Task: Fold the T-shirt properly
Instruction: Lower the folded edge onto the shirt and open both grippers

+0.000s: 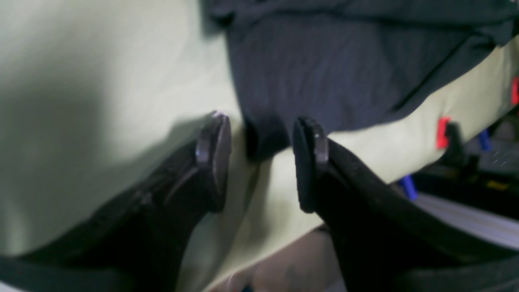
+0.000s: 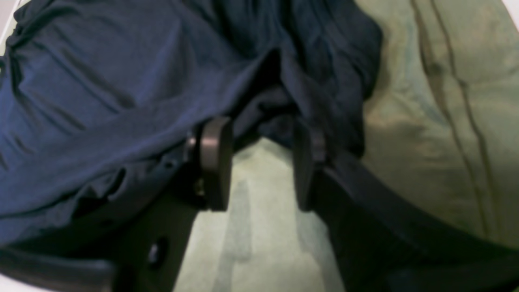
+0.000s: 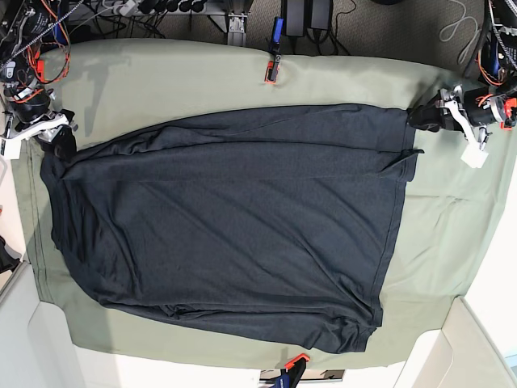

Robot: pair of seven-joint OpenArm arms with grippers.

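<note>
The dark charcoal-navy T-shirt (image 3: pixel 234 218) lies spread over the sage-green table cloth (image 3: pixel 440 234), with wrinkles along its near hem. My left gripper (image 1: pixel 261 162) is open at the shirt's far right corner (image 1: pixel 259 140), and that corner's tip lies between the fingers. In the base view this gripper (image 3: pixel 418 119) sits at the shirt's upper right. My right gripper (image 2: pixel 261 164) is open, well above the green cloth, with the bunched shirt edge (image 2: pixel 279 117) just past its fingertips. In the base view it (image 3: pixel 65 144) sits at the shirt's upper left corner.
Red clamps hold the cloth at the far edge (image 3: pixel 271 73) and the near edge (image 3: pixel 297 360). Cables and electronics (image 3: pixel 48 32) crowd the back left. The table's edge with red and blue clips (image 1: pixel 444 132) runs close beside my left gripper.
</note>
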